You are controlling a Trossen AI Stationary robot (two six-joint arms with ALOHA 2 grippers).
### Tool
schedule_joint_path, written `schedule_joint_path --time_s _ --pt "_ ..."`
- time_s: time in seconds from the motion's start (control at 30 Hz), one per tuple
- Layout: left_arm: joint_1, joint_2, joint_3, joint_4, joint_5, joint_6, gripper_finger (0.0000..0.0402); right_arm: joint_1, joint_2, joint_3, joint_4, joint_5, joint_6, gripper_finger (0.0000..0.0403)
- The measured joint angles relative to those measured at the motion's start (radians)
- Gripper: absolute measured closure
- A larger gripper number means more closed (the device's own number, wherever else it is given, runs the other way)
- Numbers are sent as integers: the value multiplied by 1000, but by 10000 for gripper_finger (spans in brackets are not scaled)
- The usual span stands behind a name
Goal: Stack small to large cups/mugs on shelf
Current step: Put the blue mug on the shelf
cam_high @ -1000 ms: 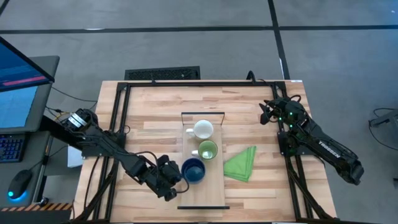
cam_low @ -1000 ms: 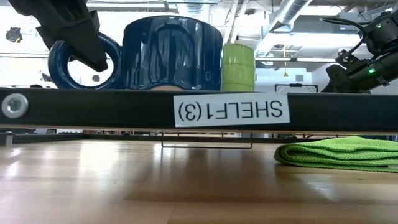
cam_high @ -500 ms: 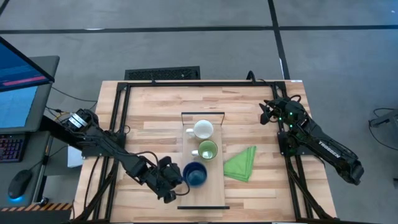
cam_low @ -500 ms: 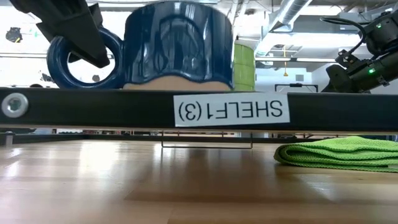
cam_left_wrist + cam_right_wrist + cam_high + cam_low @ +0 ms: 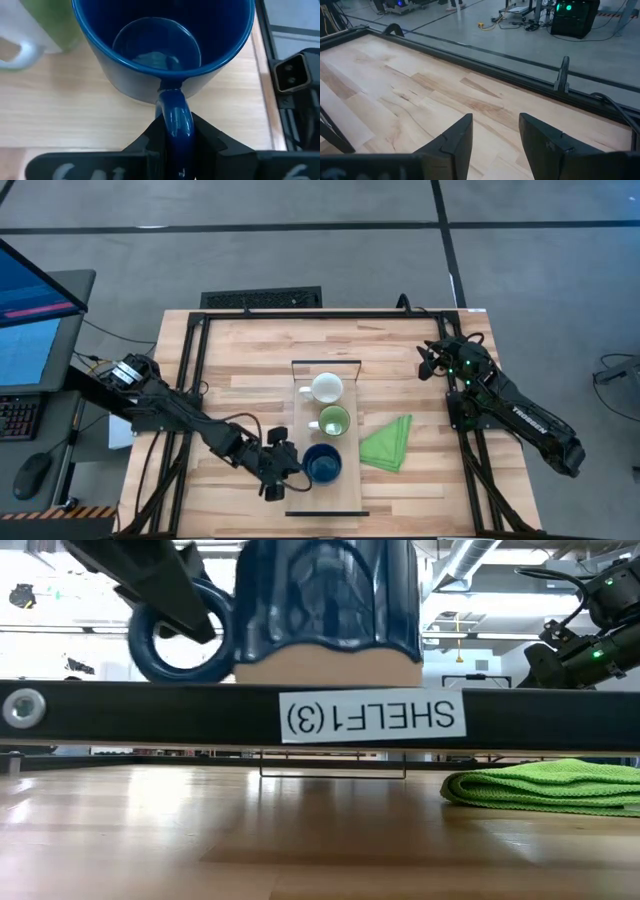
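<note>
Left hand (image 5: 175,142) grips empty dark blue mug (image 5: 162,47) by handle.

Shelf (image 5: 345,495) runs down the table (image 5: 245,380) centre, carrying three mugs in a row: white mug (image 5: 326,388) at the far end, light green mug (image 5: 333,421) mid-plank, dark blue mug (image 5: 322,464) nearest the camera-side end. Green and blue sit close together; little passage between them. Left end effector (image 5: 284,464) clamps the blue mug's handle, blocking the shelf's left flank there. Folded green cloth (image 5: 387,444) lies just beside the shelf's right edge. Bare plank remains past the blue mug. Right end effector (image 5: 428,364) sits well apart near the table's right edge, jaws apart; broad bare table lies before it.
</note>
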Motion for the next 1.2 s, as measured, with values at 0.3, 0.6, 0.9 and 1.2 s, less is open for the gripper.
schedule_joint_path --time_s 0.3,0.6,0.9,1.2 --pt "61 0 0 57 81 116 360 0 0 0 0 0 0 221" --pt "116 42 3 116 169 172 360 0 0 0 0 0 -1 221" --pt "126 66 46 77 208 192 360 0 31 0 -1 0 -9 221" --pt "127 66 47 95 200 162 338 -1 40 0 0 0 -11 221"
